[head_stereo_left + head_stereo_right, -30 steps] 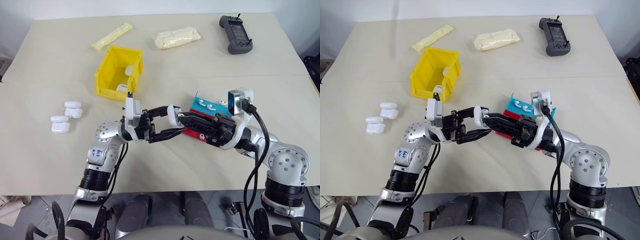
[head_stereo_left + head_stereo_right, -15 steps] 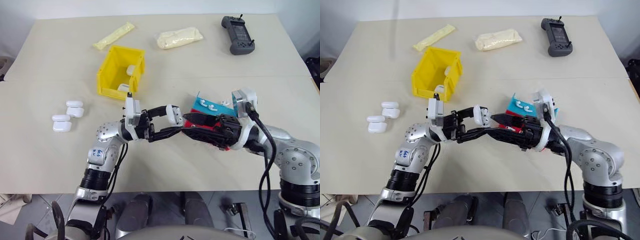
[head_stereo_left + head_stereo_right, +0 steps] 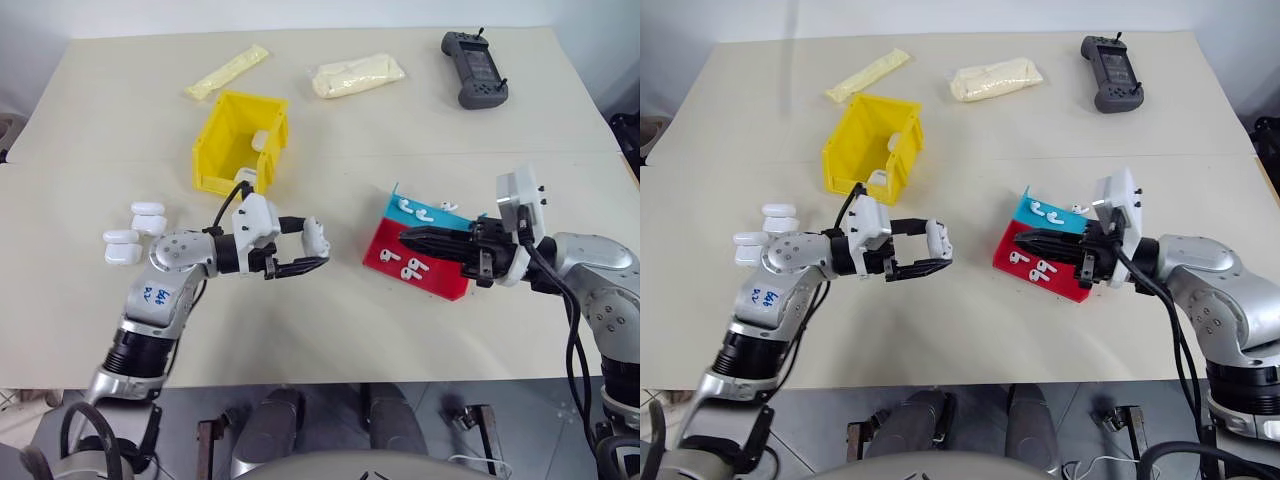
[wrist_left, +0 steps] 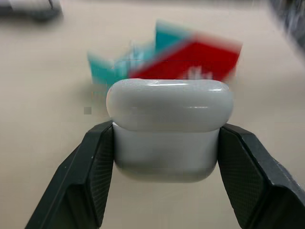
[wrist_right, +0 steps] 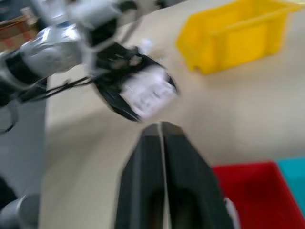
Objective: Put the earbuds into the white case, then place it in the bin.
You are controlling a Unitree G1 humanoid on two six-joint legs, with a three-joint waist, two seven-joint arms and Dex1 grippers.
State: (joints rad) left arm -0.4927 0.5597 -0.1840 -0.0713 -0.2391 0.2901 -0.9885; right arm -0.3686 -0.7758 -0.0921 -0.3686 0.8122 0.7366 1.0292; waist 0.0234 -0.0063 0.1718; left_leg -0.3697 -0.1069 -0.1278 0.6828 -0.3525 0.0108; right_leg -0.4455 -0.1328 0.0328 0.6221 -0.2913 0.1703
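My left gripper is shut on the white case, held above the table left of centre. The left wrist view shows the case with its lid open, pinched between the black fingers. My right gripper is shut with nothing seen in it, its tip over the red part of the tray. Several earbuds lie loose in that tray. The yellow bin stands farther back on the left, with two white cases inside.
Two spare white cases lie at the left, close to my left elbow. Two cream packets and a black controller lie along the far side of the table.
The two grippers have drawn apart. The left went left with the case. The right pulled back to the right over the tray and closed.
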